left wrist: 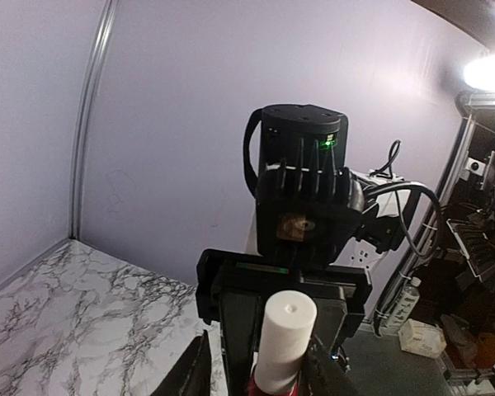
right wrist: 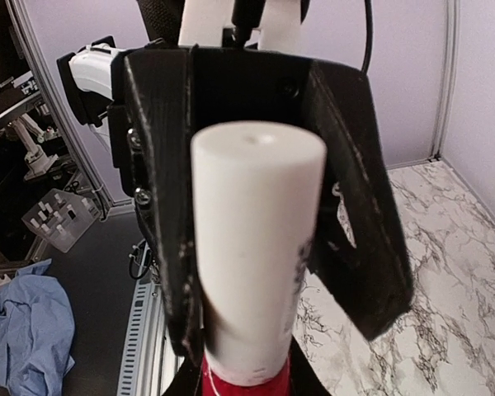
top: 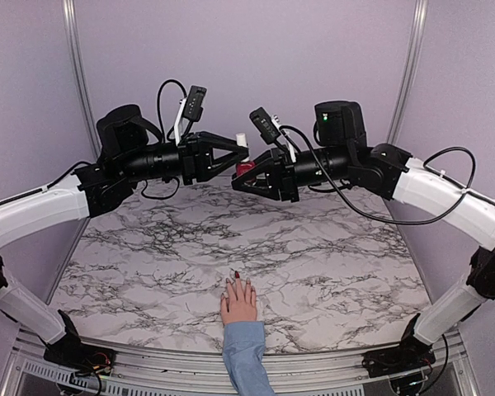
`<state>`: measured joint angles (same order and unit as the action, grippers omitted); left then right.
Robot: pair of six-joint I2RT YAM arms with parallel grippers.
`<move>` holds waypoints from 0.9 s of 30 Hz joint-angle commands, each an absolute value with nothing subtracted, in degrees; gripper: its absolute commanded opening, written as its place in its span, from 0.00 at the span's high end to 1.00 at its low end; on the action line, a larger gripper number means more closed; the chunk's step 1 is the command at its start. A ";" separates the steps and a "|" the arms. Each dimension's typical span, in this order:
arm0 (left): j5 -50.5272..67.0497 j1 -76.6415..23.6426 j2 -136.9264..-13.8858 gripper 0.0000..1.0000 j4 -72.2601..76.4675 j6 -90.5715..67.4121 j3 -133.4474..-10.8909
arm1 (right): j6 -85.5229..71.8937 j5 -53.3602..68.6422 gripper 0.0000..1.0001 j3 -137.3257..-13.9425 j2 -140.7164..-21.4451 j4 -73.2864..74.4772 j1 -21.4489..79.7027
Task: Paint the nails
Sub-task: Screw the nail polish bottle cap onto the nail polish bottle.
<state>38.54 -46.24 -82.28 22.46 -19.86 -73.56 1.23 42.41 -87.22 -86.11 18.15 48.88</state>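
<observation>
Nails on pink hand, flat on tabletop, near front edge. Up high, right claw clamped on polish bottle; left claw slightly apart around white cap. Probably best: hold bottle steady, pull cap straight out.

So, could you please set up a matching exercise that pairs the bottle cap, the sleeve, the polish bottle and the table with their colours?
Things:
1. bottle cap
2. sleeve
3. polish bottle
4. table

Colours:
A. light blue
B. red
C. white marble with grey veins
D. plain white

Pairs: 1-D, 2-A, 3-B, 4-C.
</observation>
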 commanded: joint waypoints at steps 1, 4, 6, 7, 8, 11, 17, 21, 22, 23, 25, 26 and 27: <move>26.24 -45.44 -78.46 0.59 23.20 -21.21 -71.33 | 0.42 37.06 1.00 -86.90 -83.14 15.00 50.09; 24.66 -45.71 -77.65 0.55 23.20 -21.29 -70.59 | -1.31 33.30 1.00 -85.27 -83.19 14.34 50.10; 23.85 -46.55 -77.72 0.52 23.14 -20.98 -70.53 | -1.73 30.59 1.00 -85.21 -83.63 15.12 50.12; 23.16 -46.96 -77.86 0.50 23.12 -20.84 -70.53 | -2.14 29.11 1.00 -85.24 -83.77 15.50 50.10; 22.41 -47.34 -78.03 0.47 23.12 -20.81 -70.57 | -2.34 27.53 1.00 -85.30 -84.02 15.76 50.10; 18.04 -48.37 -78.48 0.42 22.97 -20.82 -70.66 | -2.90 23.01 1.00 -85.97 -84.57 16.97 50.14; 6.14 -51.04 -80.85 0.48 19.07 -20.45 -72.46 | -4.54 13.30 1.00 -85.49 -84.38 17.84 50.11; 0.47 -53.63 -82.68 0.49 15.32 -18.22 -74.42 | -5.01 8.53 1.00 -85.43 -84.35 18.81 50.14; 0.29 -54.07 -82.91 0.48 15.25 -18.13 -74.44 | -5.10 8.15 1.00 -85.43 -84.44 19.07 50.12; -1.15 -54.26 -83.27 0.48 15.17 -18.06 -74.53 | -5.17 8.06 1.00 -85.43 -84.60 19.26 50.16; -1.57 -54.48 -84.00 0.48 14.87 -18.06 -75.09 | -5.35 7.88 1.00 -85.07 -84.81 19.35 50.21; -1.75 -54.61 -84.37 0.48 14.55 -18.09 -75.64 | -5.50 7.69 1.00 -84.87 -84.89 19.29 50.21; -2.36 -54.73 -84.85 0.49 14.20 -18.04 -76.25 | -5.63 7.65 1.00 -84.74 -84.94 19.25 50.17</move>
